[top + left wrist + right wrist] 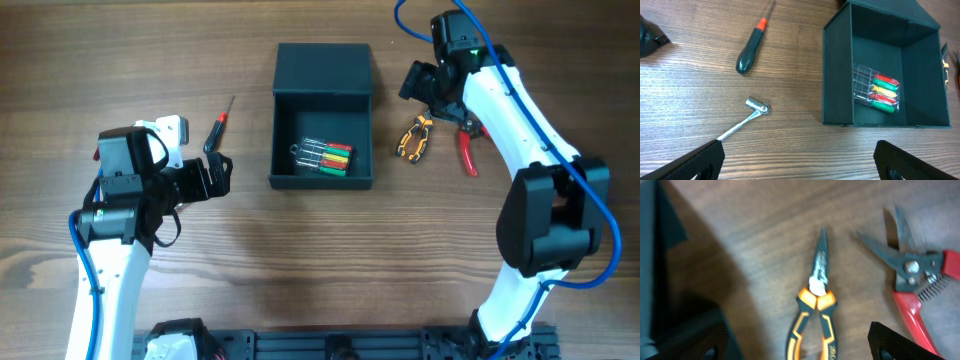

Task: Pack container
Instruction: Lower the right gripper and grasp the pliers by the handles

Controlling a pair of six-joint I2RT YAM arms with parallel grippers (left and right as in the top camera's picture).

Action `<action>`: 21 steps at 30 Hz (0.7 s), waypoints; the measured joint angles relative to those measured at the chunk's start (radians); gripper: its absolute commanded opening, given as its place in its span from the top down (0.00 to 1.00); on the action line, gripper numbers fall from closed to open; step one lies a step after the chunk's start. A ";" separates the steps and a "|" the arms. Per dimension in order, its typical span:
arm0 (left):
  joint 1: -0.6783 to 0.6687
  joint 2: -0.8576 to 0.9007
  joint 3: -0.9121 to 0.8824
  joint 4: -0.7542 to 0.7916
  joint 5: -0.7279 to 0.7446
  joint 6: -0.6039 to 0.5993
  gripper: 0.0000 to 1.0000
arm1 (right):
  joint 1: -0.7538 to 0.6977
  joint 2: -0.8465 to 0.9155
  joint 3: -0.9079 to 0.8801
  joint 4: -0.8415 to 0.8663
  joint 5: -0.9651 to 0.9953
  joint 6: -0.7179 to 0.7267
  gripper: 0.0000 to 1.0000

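Mid-table, between the two arms, the container [320,182] stands open. Its lid [322,68] is folded back on the far side, and a clear pack of coloured drivers [325,157] lies inside, close to the wall nearest the robot. The left gripper [215,175] hovers just left of the box with its fingers spread wide over a small socket wrench [747,117]; a black-handled screwdriver [220,125] lies beyond it. The right gripper [425,90] is likewise spread and holds nothing. It hangs to the right of the box above orange-handled pliers [815,305], with red snips [920,280] just beside them.

The box looks like stiff, thin-walled moulded plastic, probably light, and its matte finish should give the fingers fair purchase. The likeliest hold is an upright wall pinched from above, or the lid's free edge when it comes to closing. The lid will swing on its hinge, and a box this lightly loaded may skate if nudged rather than gripped.

The table [120,60] is flat brown wood-grain and looks smooth. A black rail [340,345] runs along its near edge. Nothing of the room beyond is visible.
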 measured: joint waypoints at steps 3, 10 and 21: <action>0.000 0.000 0.000 0.000 0.000 0.000 0.00 | 0.000 0.030 0.000 -0.027 0.000 0.000 0.07; 0.000 0.000 0.000 0.000 0.000 0.000 0.00 | 0.000 0.114 0.000 -0.045 0.000 0.000 0.07; 0.000 0.000 0.000 0.000 0.000 0.000 0.00 | 0.000 0.135 0.000 -0.034 -0.002 0.000 0.07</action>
